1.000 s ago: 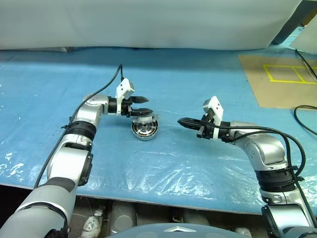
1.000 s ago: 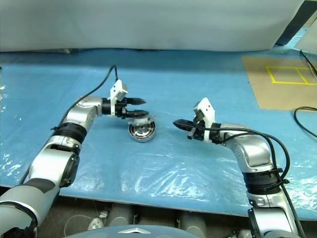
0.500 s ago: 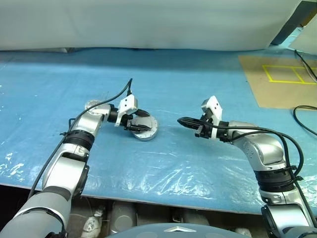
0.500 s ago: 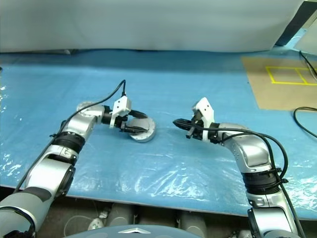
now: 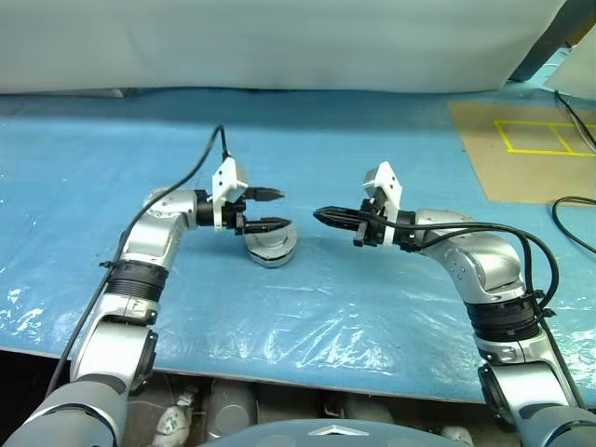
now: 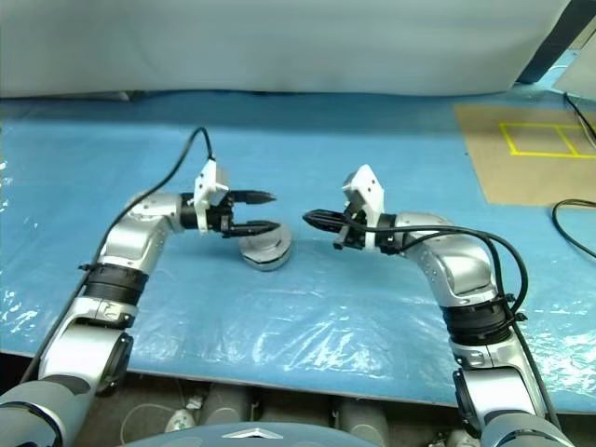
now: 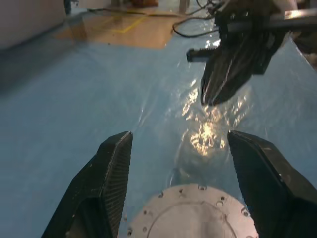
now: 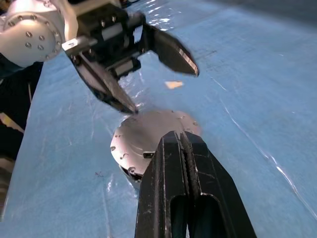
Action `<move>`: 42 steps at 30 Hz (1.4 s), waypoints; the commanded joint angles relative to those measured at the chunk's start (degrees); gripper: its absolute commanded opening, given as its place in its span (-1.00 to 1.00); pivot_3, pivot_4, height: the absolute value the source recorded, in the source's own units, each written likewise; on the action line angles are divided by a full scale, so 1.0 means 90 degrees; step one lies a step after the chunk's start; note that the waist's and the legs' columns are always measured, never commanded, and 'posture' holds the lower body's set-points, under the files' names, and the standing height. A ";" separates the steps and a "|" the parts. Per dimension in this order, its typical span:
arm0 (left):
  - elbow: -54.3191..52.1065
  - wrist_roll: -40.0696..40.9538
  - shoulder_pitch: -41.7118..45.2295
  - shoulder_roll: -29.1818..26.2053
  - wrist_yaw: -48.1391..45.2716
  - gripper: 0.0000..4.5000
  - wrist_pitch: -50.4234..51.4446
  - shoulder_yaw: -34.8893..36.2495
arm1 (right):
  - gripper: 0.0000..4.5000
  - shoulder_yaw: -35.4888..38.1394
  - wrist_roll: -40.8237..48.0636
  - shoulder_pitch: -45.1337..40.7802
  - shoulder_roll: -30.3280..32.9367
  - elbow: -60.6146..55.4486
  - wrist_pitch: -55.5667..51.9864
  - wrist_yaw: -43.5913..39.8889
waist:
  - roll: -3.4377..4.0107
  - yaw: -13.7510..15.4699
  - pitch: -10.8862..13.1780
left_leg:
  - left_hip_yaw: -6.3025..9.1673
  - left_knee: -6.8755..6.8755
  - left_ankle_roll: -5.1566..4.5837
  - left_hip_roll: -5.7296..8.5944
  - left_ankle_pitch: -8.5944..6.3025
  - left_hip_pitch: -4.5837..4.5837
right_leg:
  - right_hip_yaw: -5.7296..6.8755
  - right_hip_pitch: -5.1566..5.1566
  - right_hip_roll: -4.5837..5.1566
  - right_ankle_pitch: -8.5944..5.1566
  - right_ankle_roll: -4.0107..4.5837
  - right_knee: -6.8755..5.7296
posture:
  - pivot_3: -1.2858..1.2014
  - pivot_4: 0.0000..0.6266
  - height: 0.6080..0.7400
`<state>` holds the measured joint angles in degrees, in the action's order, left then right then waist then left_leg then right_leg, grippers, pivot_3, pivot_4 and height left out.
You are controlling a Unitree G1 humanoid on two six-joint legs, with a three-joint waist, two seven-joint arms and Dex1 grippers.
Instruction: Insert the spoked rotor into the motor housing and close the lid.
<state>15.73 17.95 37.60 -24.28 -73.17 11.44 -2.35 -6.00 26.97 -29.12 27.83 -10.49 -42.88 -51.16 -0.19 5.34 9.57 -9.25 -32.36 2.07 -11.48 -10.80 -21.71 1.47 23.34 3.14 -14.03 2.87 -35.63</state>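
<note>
The motor housing (image 5: 269,244) shows a flat silver screw-ringed lid on top.

The scene is evenly and brightly lit from above. Strong white glare is thrown off the wrinkled plastic sheet (image 7: 205,134) covering the desk, seen brightest in the left wrist view. Shadows are kept soft and short. Slight blur is noted on nearby parts in both wrist views.

I see the motor housing (image 5: 269,244) left of centre in the head view, resting on the blue sheet, its flat silver lid (image 8: 148,137) seated on top, screw holes ringing the rim.
</note>
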 commanded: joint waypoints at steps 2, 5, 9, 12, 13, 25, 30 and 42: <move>-0.1410 0.0683 -0.0480 -0.0285 0.0434 0.44 0.0879 0.0413 | -0.62 -0.0221 0.0101 -0.0353 -0.0192 0.0037 0.0097 -0.0154 | 0.0001 -0.0024 0.0001 | -0.0001 0.0000 0.0000 0.0000 0.0000 0.0001 | 0.0000 0.0000 0.0000 -0.0001 0.0002 0.0001 | 0.03 -0.52 1.00; -0.2106 0.0934 -0.1028 -0.0508 0.0726 0.44 0.1230 0.0627 | -0.20 -0.0459 0.0067 -0.0622 -0.0429 0.0264 0.0179 -0.0288 | 0.0002 -0.0080 0.0001 | -0.0003 0.0000 0.0001 -0.0003 0.0000 0.0004 | -0.0002 0.0000 -0.0002 -0.0014 0.0023 -0.0001 | 0.03 -0.52 1.00; -0.2515 0.1102 -0.1605 -0.0619 0.1315 0.44 0.1482 0.0949 | 0.42 -0.0887 -0.0326 -0.0989 -0.0800 0.0873 0.0571 -0.0329 | 0.0003 -0.0145 0.0002 | -0.0003 -0.0003 0.0001 -0.0003 0.0000 0.0005 | -0.0001 -0.0001 -0.0002 -0.0015 0.0025 -0.0004 | 0.03 -0.52 1.00; -0.2626 0.1169 -0.1850 -0.0585 0.1708 0.44 0.1471 0.1148 | 0.87 -0.1124 -0.0561 -0.1122 -0.0988 0.1217 0.0858 -0.0414 | 0.0002 -0.0139 0.0002 | -0.0003 -0.0007 0.0001 -0.0003 0.0000 0.0003 | -0.0001 -0.0002 -0.0002 -0.0015 0.0025 -0.0002 | 0.03 -0.52 1.00; -0.2670 0.1276 -0.1946 -0.0577 0.1842 0.44 0.1591 0.1244 | 0.99 -0.1194 -0.0623 -0.1169 -0.1047 0.1339 0.0926 -0.0462 | 0.0002 -0.0144 0.0002 | -0.0002 -0.0007 0.0000 -0.0003 0.0000 -0.0001 | -0.0001 -0.0001 -0.0002 -0.0015 0.0025 -0.0002 | 0.03 -0.52 1.00; -0.2883 0.1099 -0.2798 -0.0845 0.2392 0.44 0.1226 0.1394 | 0.99 -0.1651 -0.1634 -0.1404 -0.1564 0.2506 0.2155 -0.0449 | 0.0002 -0.0161 0.0002 | -0.0003 -0.0011 0.0001 -0.0009 0.0000 0.0002 | -0.0001 -0.0001 -0.0007 -0.0009 0.0015 -0.0004 | 0.03 -0.52 1.00; -0.2882 0.0994 -0.2948 -0.0879 0.2428 0.44 0.1085 0.1246 | 0.99 -0.1818 -0.2186 -0.1338 -0.1634 0.3178 0.2715 -0.0339 | 0.0002 -0.0163 0.0001 | -0.0003 -0.0016 0.0001 -0.0009 0.0000 0.0004 | -0.0002 -0.0005 -0.0007 -0.0010 0.0017 -0.0005 | 0.03 -0.52 1.00; -0.2732 0.0998 -0.2742 -0.0797 0.2533 0.44 0.1060 0.1140 | 0.91 -0.1789 -0.2460 -0.1289 -0.1686 0.3530 0.3151 -0.0357 | 0.0001 -0.0165 0.0001 | -0.0004 -0.0027 0.0000 -0.0012 0.0000 0.0006 | -0.0003 -0.0007 -0.0008 -0.0014 0.0024 -0.0012 | 0.03 -0.52 1.00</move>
<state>-7.75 26.85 12.37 -31.46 -50.58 22.24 7.83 -22.48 5.50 -40.70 13.07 21.19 -15.69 -54.64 -0.18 3.85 9.58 -9.28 -32.62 2.08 -11.59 -10.81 -21.66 1.45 23.27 3.07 -14.15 3.08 -35.75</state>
